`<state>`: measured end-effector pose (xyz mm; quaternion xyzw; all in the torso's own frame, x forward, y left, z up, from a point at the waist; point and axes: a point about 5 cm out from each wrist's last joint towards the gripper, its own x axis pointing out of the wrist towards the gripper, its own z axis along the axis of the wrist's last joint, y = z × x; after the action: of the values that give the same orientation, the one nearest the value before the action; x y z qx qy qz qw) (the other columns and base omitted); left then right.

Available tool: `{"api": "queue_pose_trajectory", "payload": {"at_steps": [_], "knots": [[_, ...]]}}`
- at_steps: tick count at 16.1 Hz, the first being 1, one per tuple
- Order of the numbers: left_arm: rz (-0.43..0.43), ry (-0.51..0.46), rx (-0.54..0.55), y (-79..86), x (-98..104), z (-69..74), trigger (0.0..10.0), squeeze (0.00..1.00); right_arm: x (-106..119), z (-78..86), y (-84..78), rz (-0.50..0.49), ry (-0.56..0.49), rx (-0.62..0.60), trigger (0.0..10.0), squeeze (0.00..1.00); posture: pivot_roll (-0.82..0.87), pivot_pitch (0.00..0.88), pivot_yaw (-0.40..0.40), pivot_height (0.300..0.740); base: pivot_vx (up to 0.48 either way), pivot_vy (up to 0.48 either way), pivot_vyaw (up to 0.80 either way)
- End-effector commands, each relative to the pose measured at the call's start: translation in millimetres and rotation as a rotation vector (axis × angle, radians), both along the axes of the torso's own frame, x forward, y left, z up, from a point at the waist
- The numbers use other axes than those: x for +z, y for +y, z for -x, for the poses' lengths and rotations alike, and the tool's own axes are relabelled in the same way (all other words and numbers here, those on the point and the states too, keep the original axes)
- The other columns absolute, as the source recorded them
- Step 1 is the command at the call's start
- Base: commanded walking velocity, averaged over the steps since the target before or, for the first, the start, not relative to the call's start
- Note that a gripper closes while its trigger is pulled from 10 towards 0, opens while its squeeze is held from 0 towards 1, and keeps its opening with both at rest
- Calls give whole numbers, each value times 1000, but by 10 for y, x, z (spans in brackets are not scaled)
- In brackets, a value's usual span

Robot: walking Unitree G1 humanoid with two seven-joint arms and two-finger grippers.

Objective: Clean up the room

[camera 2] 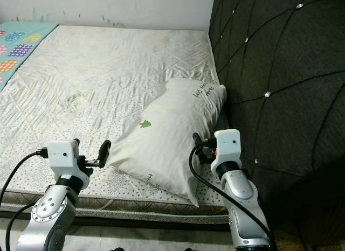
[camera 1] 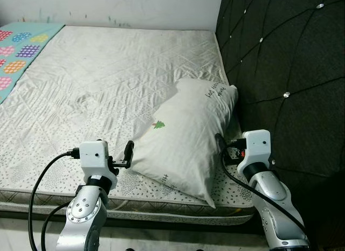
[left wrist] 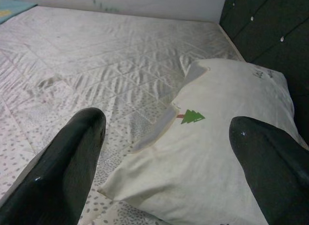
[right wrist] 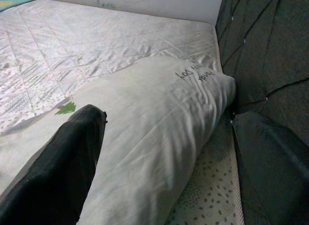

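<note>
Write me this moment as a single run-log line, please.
scene: pillow lies askew on mattress by headboard | left hand: open at pillow's left corner | right hand: open at its right edge

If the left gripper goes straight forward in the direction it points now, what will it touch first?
Most likely the white pillow: the left gripper is open, and the pillow's near corner lies between its fingers. Depth is unclear, so this is a judgement.

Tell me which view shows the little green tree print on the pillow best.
The left wrist view: the tree print sits near the middle, large and sharp, on the pillow. Both eye views show it as a tiny green mark. The right wrist view catches it at the side, beside one finger of the right end effector.
</note>
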<state>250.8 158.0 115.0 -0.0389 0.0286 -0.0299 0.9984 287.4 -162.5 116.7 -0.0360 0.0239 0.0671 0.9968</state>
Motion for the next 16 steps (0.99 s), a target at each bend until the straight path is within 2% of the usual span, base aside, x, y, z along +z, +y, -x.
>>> {"api": "queue_pose_trajectory", "payload": {"at_steps": [1,9,16], "knots": [[-1,6,-2,13,4,26,10000,0,2,25,-19,-13,5,-18,10000,0,-71,153,-3,740,0,0,0],[5,13,-9,0,-3,21,10000,0,2,24,-3,-13,11,-10,10000,0,-71,151,-2,740,0,0,0],[19,21,-4,2,-14,8,10000,0,1,28,7,-10,15,-4,10000,0,-77,163,-5,661,0,0,0]]}}
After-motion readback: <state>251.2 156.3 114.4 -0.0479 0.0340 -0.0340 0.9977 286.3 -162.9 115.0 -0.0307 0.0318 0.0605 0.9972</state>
